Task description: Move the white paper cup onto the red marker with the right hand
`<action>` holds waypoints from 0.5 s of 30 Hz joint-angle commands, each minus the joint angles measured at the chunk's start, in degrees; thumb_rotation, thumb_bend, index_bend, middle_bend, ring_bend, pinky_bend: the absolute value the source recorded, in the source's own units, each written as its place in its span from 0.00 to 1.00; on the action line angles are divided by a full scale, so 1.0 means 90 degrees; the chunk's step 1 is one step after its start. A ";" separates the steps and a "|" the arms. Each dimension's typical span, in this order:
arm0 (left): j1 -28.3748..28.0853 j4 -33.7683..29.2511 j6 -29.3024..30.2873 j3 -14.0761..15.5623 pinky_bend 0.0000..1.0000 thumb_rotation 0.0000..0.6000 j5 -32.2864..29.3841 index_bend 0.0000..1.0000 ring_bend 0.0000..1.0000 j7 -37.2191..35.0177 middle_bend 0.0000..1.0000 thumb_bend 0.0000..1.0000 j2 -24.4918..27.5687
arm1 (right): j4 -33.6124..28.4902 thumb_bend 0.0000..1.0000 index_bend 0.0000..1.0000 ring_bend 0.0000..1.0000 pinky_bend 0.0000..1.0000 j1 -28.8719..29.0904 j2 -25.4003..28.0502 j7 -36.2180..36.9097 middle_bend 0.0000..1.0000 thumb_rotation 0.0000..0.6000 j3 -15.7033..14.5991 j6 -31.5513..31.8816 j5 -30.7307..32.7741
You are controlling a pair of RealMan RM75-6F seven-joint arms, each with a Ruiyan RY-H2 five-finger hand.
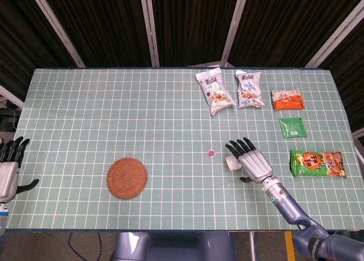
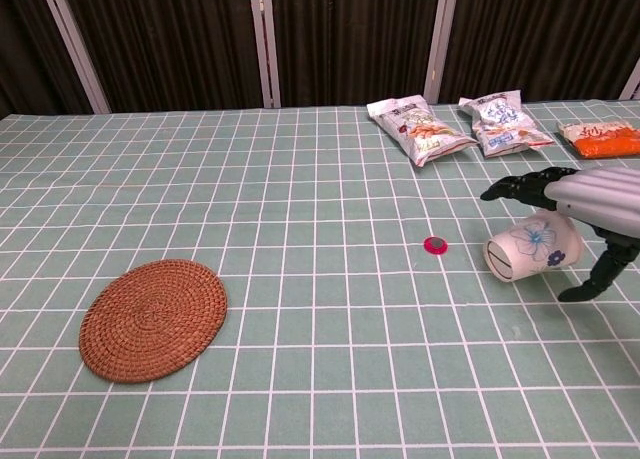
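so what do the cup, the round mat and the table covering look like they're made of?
Cup: looks like thin matte white paper with a printed blue flower, rolled rim at the mouth.
Round mat: seems woven rattan or straw, brown, coiled in concentric rings, rough finish.
Table covering: probably vinyl or coated cloth, pale green with a white grid; smooth, faint sheen. Hard to tell which.

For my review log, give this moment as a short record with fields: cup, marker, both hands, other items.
cup: white paper cup, on its side, base toward the marker, under the right hand's spread fingers
marker: red marker, bare, apart from the cup
right hand: right hand, fingers spread over the cup; grip unclear
left hand: left hand, at the table's left edge, holding nothing
other items: woven coaster; snack packets along the far right
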 commanded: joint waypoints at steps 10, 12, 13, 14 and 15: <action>-0.0007 -0.0068 0.0009 0.0027 0.00 1.00 0.0049 0.00 0.00 -0.0003 0.00 0.00 0.0038 | -0.0818 0.00 0.00 0.00 0.00 -0.0026 0.0527 -0.2794 0.00 1.00 -0.0486 0.0622 -0.1133; -0.0006 -0.0070 0.0011 0.0028 0.00 1.00 0.0050 0.00 0.00 -0.0007 0.00 0.00 0.0041 | -0.0691 0.00 0.00 0.00 0.00 0.0020 0.0426 -0.3208 0.00 1.00 -0.0536 0.0605 -0.1323; -0.0006 -0.0068 0.0008 0.0029 0.00 1.00 0.0046 0.00 0.00 -0.0013 0.00 0.00 0.0043 | -0.0608 0.00 0.00 0.00 0.00 0.0043 0.0362 -0.3398 0.00 1.00 -0.0550 0.0602 -0.1412; -0.0007 -0.0068 -0.0001 0.0033 0.00 1.00 0.0044 0.00 0.00 -0.0022 0.00 0.00 0.0047 | -0.0505 0.00 0.00 0.00 0.00 0.0068 0.0292 -0.3557 0.00 1.00 -0.0564 0.0616 -0.1518; -0.0009 -0.0068 -0.0020 0.0039 0.00 1.00 0.0039 0.00 0.00 -0.0034 0.00 0.00 0.0054 | -0.0382 0.00 0.00 0.00 0.00 0.0096 0.0216 -0.3684 0.00 1.00 -0.0576 0.0638 -0.1634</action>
